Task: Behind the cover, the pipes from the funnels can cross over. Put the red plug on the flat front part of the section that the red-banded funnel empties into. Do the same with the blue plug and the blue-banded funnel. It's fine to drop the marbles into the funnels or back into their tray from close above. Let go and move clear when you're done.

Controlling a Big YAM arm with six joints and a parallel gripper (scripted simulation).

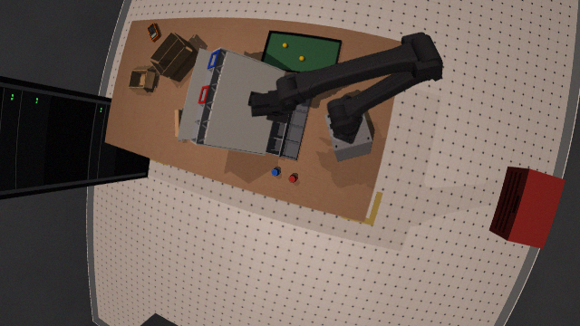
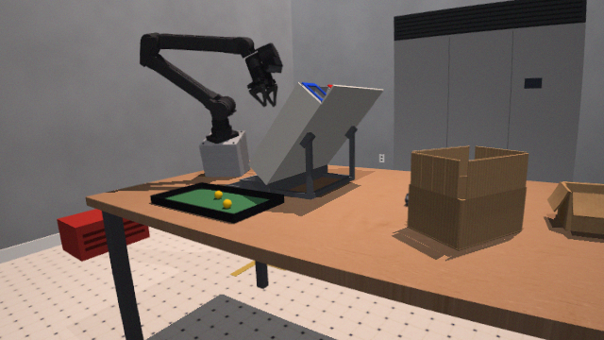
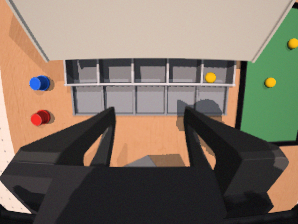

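Fingers of black metal-look (image 1: 260, 110) (image 2: 275, 96) (image 3: 108, 122) stand parted and released, holding nothing, above the sectioned grey trough (image 1: 282, 146) (image 3: 150, 85).
The blue cylindrical plug (image 1: 275, 172) (image 3: 39, 83) and the red cylindrical plug (image 1: 293, 178) (image 3: 40, 118) stand apart on the brown wooden surface (image 1: 331, 195) (image 2: 359, 227) (image 3: 145, 135), near its left long edge, off the trough; a yellow marble (image 3: 210, 77) lies in the rightmost section of the trough's back row, just beyond the flat front parts, and two more yellow marbles (image 1: 285, 45) (image 2: 227, 203) (image 3: 270, 82) lie in the black-rimmed green tray (image 1: 304, 36) (image 2: 191, 211) (image 3: 242, 100) by the right long edge.
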